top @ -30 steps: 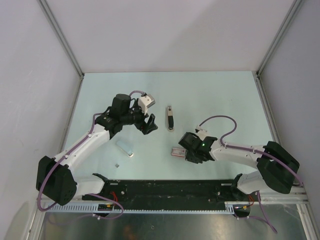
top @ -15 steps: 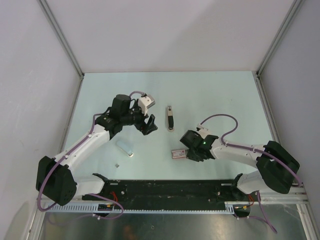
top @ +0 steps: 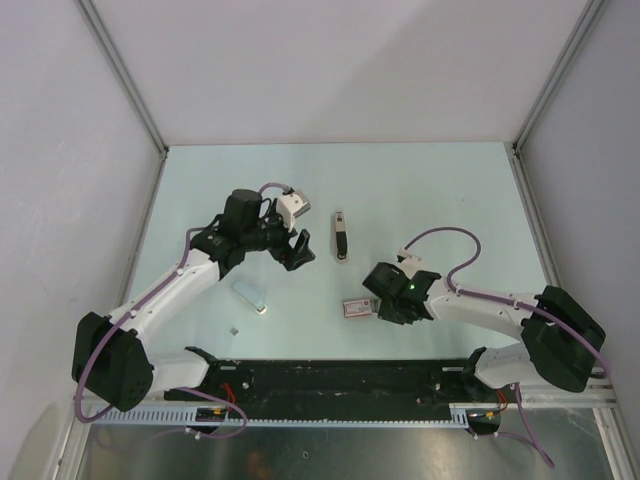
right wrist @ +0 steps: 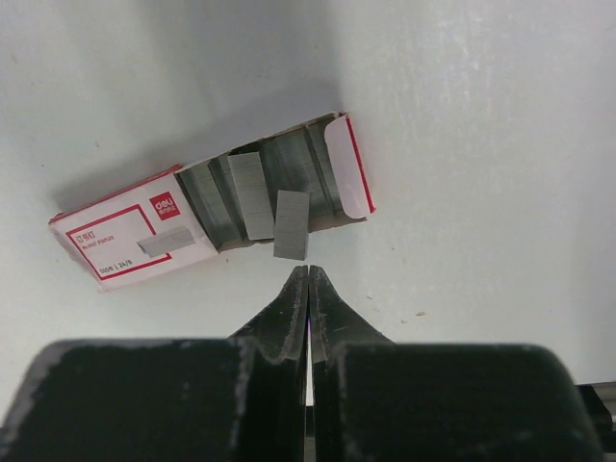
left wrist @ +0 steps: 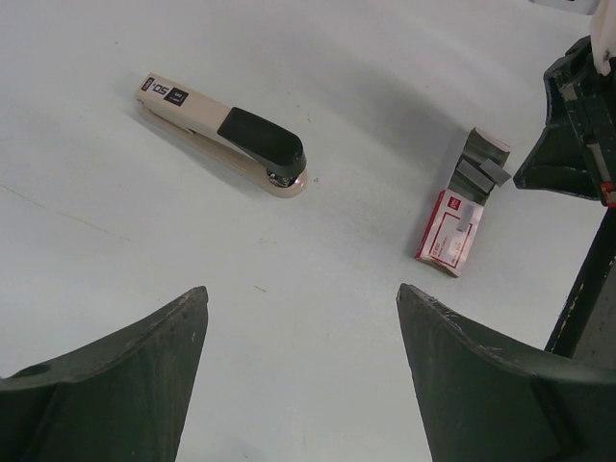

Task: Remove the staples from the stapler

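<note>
The stapler lies flat on the table, closed as far as I can see. It is a little ahead of the left pincer and off to its left in that arm's own view, not touching it. That pincer hangs spread wide and holds nothing. From the right pincer the stapler sits farther out across the table, well apart.

The right pincer is pressed fully together, tip against tip, and I see nothing caught between the tips. Just past them sits a small red-and-white box of staples with its flap open and silvery rows showing inside. One short strip of staples lies askew across the box's open edge, right in front of the closed tips but apart from them. Another short strip lies on the printed lid.

A pale block rests behind the left pincer, nearer the arm bases.

How far along is it? My guess is that the loose strips at the box may be what came out of the stapler, which would put the job near its end. But the stapler's inside is hidden, so I cannot tell whether anything remains in it. If it is not empty, it has yet to be opened, since neither pincer is on it.
</note>
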Motion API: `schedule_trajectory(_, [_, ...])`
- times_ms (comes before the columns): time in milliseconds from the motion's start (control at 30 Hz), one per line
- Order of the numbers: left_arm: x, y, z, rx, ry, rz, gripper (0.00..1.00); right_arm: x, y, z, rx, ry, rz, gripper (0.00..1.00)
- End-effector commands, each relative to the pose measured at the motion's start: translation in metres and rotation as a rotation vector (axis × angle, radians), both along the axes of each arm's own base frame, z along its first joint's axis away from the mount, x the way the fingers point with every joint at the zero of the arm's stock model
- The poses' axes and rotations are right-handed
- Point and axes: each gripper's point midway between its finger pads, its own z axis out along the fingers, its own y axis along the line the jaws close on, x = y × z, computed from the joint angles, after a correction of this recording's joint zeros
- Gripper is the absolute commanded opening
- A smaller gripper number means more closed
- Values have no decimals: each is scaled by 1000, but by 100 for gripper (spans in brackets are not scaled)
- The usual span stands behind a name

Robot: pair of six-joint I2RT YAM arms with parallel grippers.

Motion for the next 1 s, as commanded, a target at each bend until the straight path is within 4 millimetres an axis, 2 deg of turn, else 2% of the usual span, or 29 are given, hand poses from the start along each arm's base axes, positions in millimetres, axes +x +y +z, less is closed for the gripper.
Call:
schedule_trajectory(0, [-2,-5,10,-10,-71,-64,84,5,-13,8,-43,-41,-11,0])
schedule_trajectory(100, [-2,-5,10,-8,-72,-66,84,5,-15,11,-48,-48,-9,5])
schedule_trajectory(300, [-2,-6,9,-11,-68,-71,84,4,-9,26,-1,-81,17,34])
schedule_trajectory(400, [-3,-6,10,-12,-70,-72,84,6,-4,30,7,-85,30,43])
schedule_trajectory(600, [-3,-5,11,-12,-75,-71,84,15,4,26,-19,-79,42,46])
schedule_trajectory(967, [-4,-5,10,-9,-79,-71,84,28,1,15,-52,-64,27,41])
